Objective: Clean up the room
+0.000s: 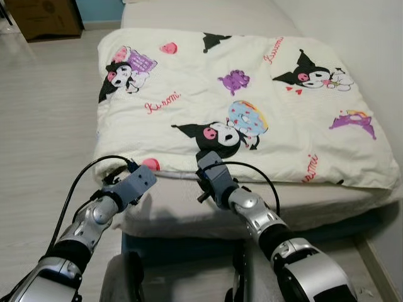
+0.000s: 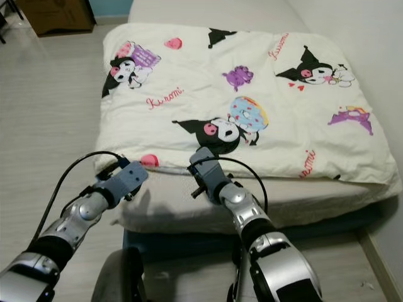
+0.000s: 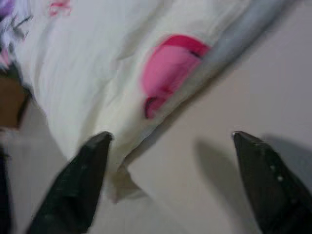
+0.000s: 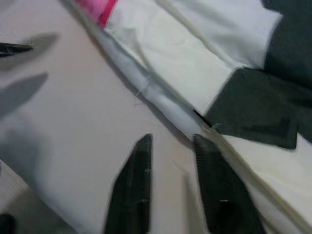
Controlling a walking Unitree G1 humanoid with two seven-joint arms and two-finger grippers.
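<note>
Cream quilt [image 1: 252, 94] spread flat on mattress [image 1: 189, 207], near hem crosswise just beyond both grippers; left gripper [image 3: 170, 146] spread wide at hem corner; right gripper [image 4: 170, 146] nearly closed, empty, just short of mid-hem, nearer.

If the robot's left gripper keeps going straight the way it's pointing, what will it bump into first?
Most likely the near edge of the cartoon blanket. The left gripper is open, low over the mattress, aimed at the blanket's hem by the pink spot.
</note>
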